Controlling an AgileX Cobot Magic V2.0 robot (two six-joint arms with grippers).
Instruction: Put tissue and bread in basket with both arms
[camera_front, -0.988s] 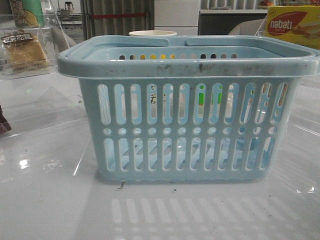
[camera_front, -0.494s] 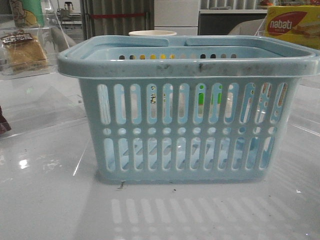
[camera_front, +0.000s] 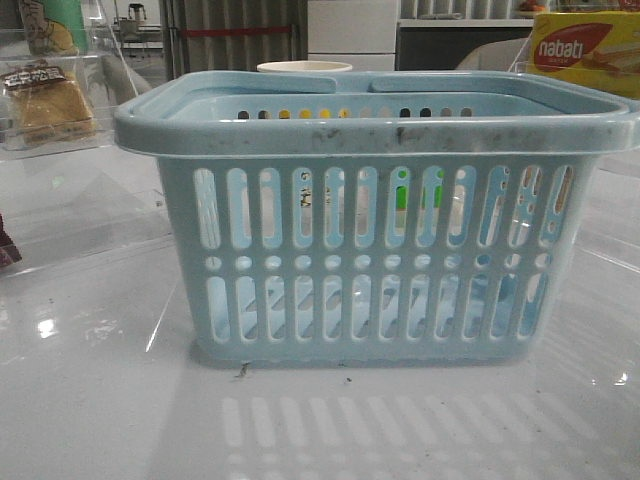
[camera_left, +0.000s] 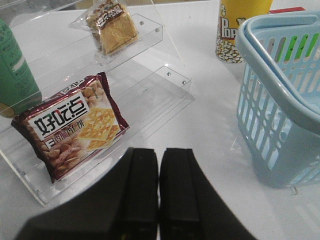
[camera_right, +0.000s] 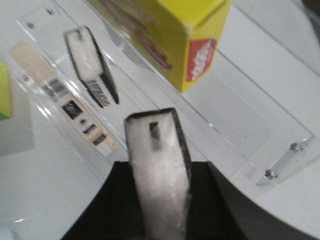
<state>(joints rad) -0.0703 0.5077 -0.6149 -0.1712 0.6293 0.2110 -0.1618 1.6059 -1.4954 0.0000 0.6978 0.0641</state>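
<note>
Fingers (camera_left: 142, 190) of the left gripper (camera_left: 159, 192) press flat together, clamping nothing, above the white table (camera_left: 210, 125) near a clear acrylic shelf (camera_left: 150, 95). On that shelf's lower step lies a maroon cracker packet (camera_left: 75, 125); on the upper step, farther off, the bread (camera_left: 112, 27) sits in crinkled clear wrap. The basket (camera_left: 280, 100), light blue slotted plastic, stands beside the shelf, cut off at the frame edge. The right gripper (camera_right: 160, 200) is clamped on the tissue (camera_right: 159, 170), a dark-edged pack that looks blurred and pale, over another acrylic shelf (camera_right: 240, 125) bearing a yellow box (camera_right: 170, 35).
</note>
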